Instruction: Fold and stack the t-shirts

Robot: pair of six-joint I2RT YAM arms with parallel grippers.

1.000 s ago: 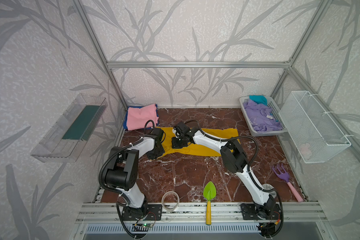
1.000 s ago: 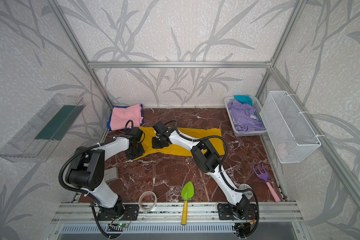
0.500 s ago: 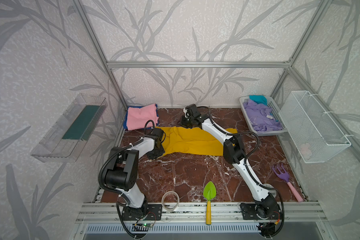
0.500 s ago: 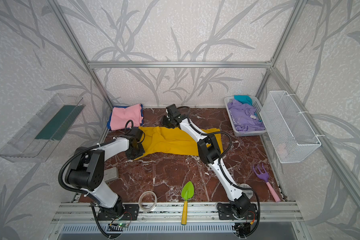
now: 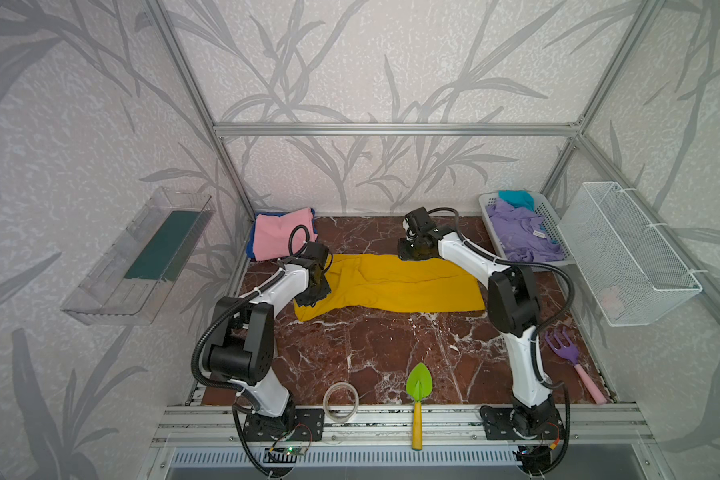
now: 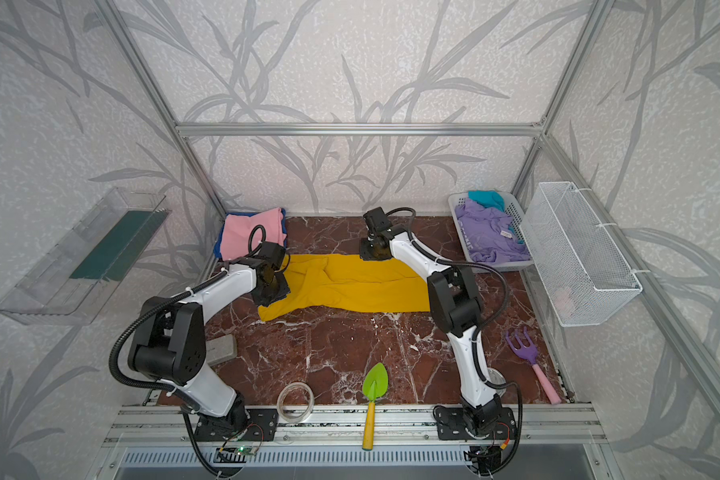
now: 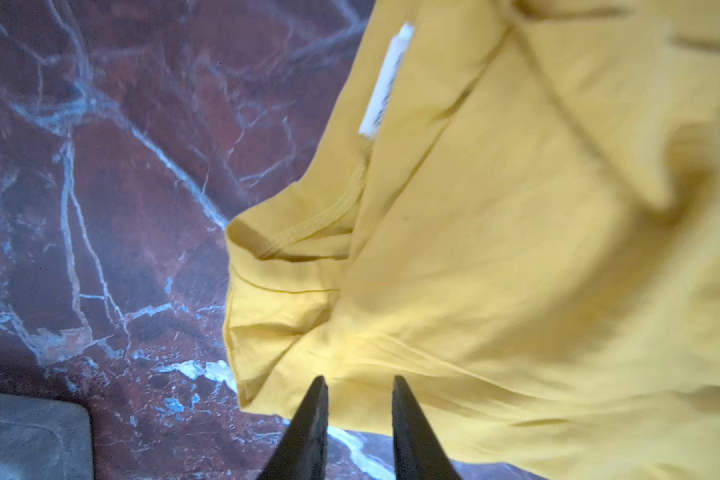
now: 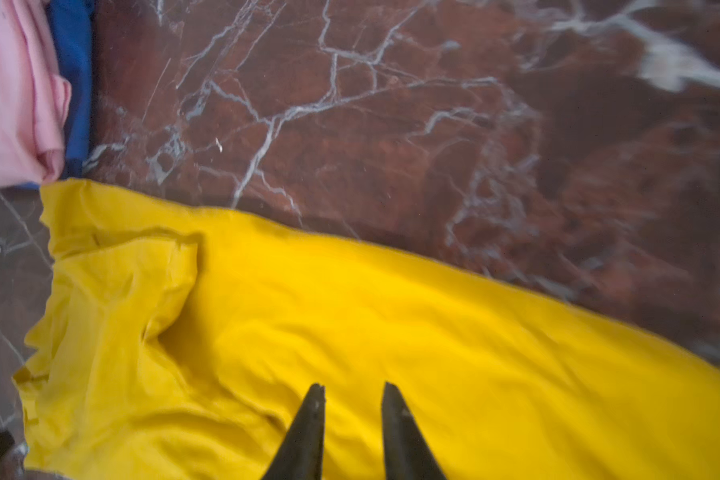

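Note:
A mustard-yellow t-shirt point(image 5: 391, 286) point(image 6: 358, 286) lies spread lengthwise across the marble floor, print hidden. My left gripper point(image 5: 312, 297) point(image 7: 358, 380) hovers at its left end, jaws a little apart and nothing between them; the hem and a white label point(image 7: 385, 79) show beyond. My right gripper point(image 5: 414, 253) point(image 8: 353, 388) hangs over the shirt's back edge point(image 8: 350, 332), narrowly open and holding nothing. A folded pink t-shirt point(image 5: 281, 232) point(image 8: 13, 91) rests on a blue one point(image 8: 73, 83) at the back left. Lavender point(image 5: 520, 237) and teal point(image 5: 516, 198) t-shirts fill the white basket point(image 5: 485, 208).
A wire basket point(image 5: 628, 249) hangs on the right wall and a clear shelf point(image 5: 142, 257) on the left wall. Near the front edge lie a tape roll point(image 5: 341, 402), a green trowel point(image 5: 418, 390) and a purple rake point(image 5: 566, 357). A grey block point(image 6: 221, 349) sits by the left arm.
My right gripper left the shirt's left-middle, swung toward the back wall, then settled over the back edge further right with jaws apart. The shirt now lies flatter. The left arm has barely moved.

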